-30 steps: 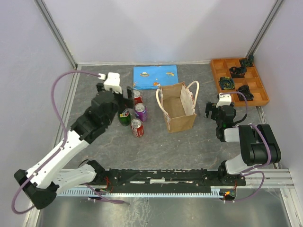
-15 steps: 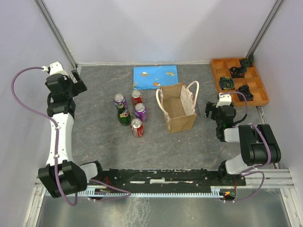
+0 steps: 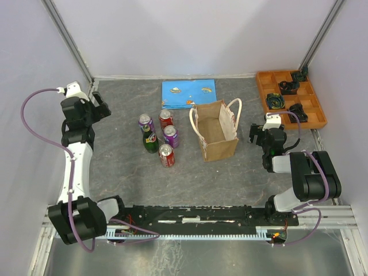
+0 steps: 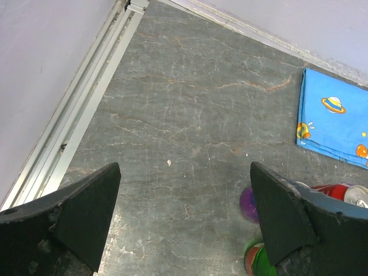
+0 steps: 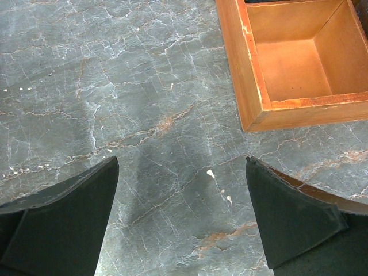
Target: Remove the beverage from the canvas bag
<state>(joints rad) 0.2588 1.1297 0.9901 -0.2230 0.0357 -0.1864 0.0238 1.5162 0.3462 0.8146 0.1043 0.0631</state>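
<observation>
- Table [image 3: 230, 172], near strip: bare grey stone in front of the arm bases.
- Red can [image 3: 166, 155] stands nearest. Behind it stand a green bottle [image 3: 150, 141], a purple can [image 3: 171, 135], a second purple can [image 3: 145, 122] and a second red can [image 3: 166, 118]. All are upright, grouped close together just left of the bag.
- Canvas bag [image 3: 215, 133]: upright at mid-table with its mouth open to the overhead view. Only brown and cream inner wall shows. No drink is visible inside, though the near floor of the bag is hidden.
- Right gripper [image 5: 181, 161]: jaws spread wide with nothing between them, low over the stone just right of the bag.
- Left gripper [image 4: 184, 169]: jaws fully released and empty, by the left wall, well apart from the bag.
- Blue cloth [image 3: 188, 94] and orange tray [image 3: 290, 98] lie far, out of the way.

Judgement: unloading looks finished or nearly so. Confirm the bag is empty before resting.
- If another reach is needed, drop straight down through the mouth between the cream handles [image 3: 234, 115], jaws kept wide.
- Let the right gripper steady the bag's right wall.
- Swing the left arm high over the standing drinks, since a brush would topple them.
</observation>
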